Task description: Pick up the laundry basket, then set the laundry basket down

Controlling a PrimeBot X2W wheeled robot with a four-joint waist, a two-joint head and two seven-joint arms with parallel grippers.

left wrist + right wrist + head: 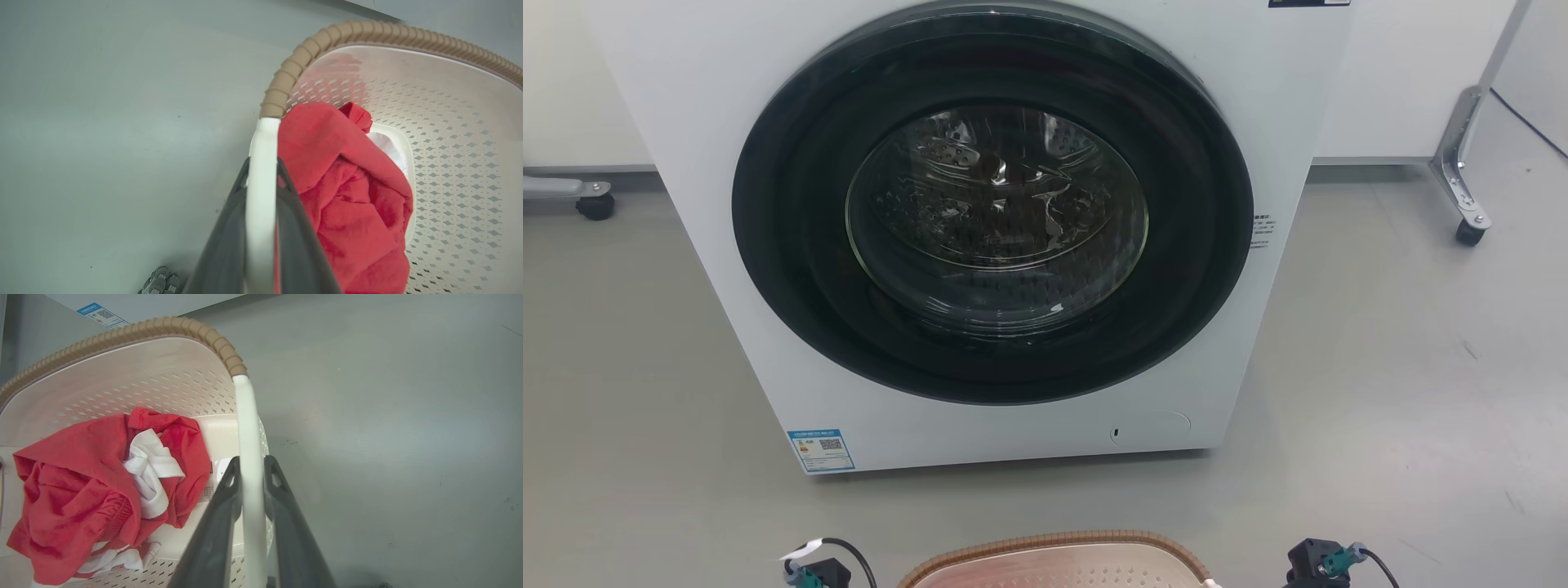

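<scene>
A grey floor [1380,367] ran up to a pale wall, and on it stood a white washer [727,106] with its round dark door [992,204] shut, seen from the head camera. A blue label [821,450] sat at the washer's lower left corner. A metal leg on a caster [1462,188] stood well to the washer's right, and another caster [595,204] to its left. The laundry basket [1054,543] lay at the bottom edge of this view, just in front of the washer, showing its far brown rim. Dark wrist hardware with cables flanked it on both sides.

In the left wrist view, the left tool [262,163] was clamped on the basket's white left handle [261,139], one dark finger on each side of the bar. The brown rim [367,30] curved away from the handle's far end. A crumpled red garment [347,196] lay inside, against the perforated cream wall [449,143].

In the right wrist view, the right tool [251,461] was only partly shut around the white right handle [245,416], one finger on each side of it. A white cloth [151,473] was tangled in the red garment on the basket's bottom. Whether the basket touched the floor could not be told.
</scene>
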